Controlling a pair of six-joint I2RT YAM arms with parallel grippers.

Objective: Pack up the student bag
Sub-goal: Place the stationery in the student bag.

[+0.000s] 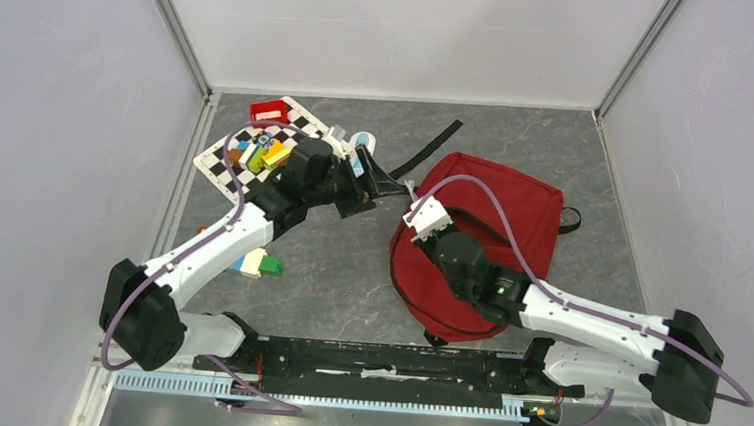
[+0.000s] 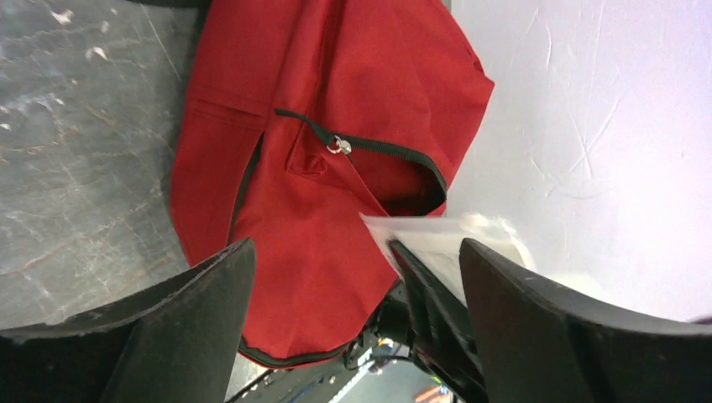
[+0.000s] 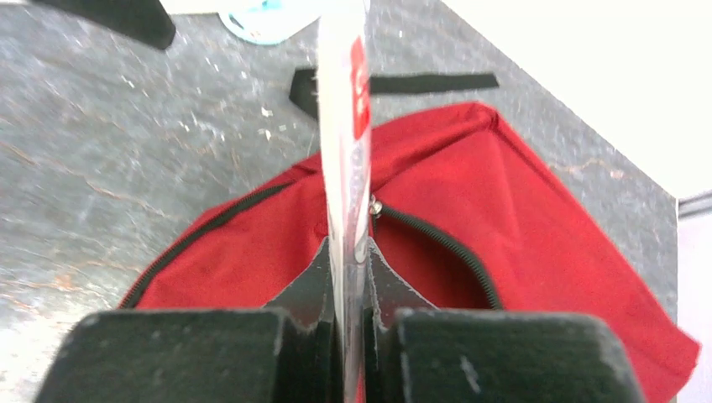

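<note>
Two fingers of the right gripper clench a thin flat white packet with a red stripe edge-on, probably to slide it into the unzipped large dark-red fabric backpack lying just beyond them. The fingers of the left gripper stand spread, grasping nothing, with the packet seemingly between them.

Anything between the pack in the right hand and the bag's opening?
Nothing visible. Pack, clamped in the right hand, is up by the bag's left edge; the open left hand sits off to the side.
</note>
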